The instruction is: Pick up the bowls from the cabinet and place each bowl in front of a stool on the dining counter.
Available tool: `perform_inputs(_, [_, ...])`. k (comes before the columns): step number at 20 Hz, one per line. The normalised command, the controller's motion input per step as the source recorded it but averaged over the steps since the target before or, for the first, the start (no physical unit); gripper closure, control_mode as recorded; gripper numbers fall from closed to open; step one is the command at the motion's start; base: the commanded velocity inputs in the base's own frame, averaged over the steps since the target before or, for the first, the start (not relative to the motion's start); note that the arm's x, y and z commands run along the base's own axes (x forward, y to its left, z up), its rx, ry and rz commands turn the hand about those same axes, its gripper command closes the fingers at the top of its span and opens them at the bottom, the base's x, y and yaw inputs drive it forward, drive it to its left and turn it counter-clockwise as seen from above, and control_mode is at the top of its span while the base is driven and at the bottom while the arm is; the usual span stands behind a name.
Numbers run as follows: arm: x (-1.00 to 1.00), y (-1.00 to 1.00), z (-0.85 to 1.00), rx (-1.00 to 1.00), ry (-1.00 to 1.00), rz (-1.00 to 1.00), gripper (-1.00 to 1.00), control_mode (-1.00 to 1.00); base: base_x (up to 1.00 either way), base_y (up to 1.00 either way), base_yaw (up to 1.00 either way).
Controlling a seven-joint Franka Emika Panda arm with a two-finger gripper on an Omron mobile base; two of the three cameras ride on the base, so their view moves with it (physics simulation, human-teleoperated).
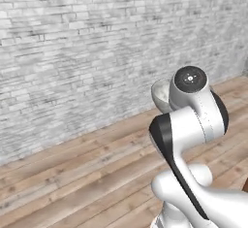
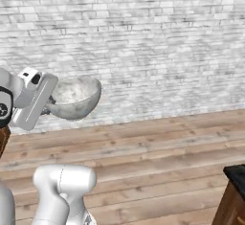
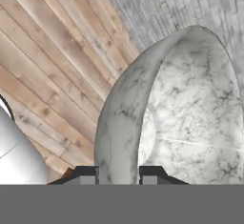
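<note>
- The gripper (image 3: 119,174) is closed on the rim of the marble bowl (image 3: 190,118); one dark finger (image 3: 86,173) sits on the outside of the wall and the other finger on the inside.
- In the right base view the gripper (image 2: 48,108) holds the same bowl (image 2: 74,97) by its left edge, and the bowl hangs in the air, well above the floor.
- The bowl is grey-white with thin dark veins, and its opening faces up and a little toward the brick wall.
- In the left base view only a part of the bowl (image 1: 161,95) is visible, behind the white arm (image 1: 191,120).
- Behind the bowl stands a white brick wall (image 2: 158,42).
- Under it lies a floor of light wooden planks (image 2: 153,152).
- At the lower right corner of the right base view there is a corner of a black tabletop (image 2: 237,174) with a wooden side below it, well apart from the bowl.
</note>
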Motion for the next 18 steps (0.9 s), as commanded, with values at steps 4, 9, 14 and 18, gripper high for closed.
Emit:
perform_inputs(4, [0.0,0.0,0.0,0.0,0.0,0.0,1.0,1.0,1.0,0.49,-0.58])
perform_inputs(9, [0.0,0.0,0.0,0.0,0.0,0.0,1.0,1.0,1.0,0.61,-0.62])
perform_inputs(14, [0.0,0.0,0.0,0.0,0.0,0.0,1.0,1.0,1.0,0.62,-0.63])
perform_inputs(18, [0.0,0.0,0.0,0.0,0.0,0.0,1.0,1.0,1.0,0.6,-0.68])
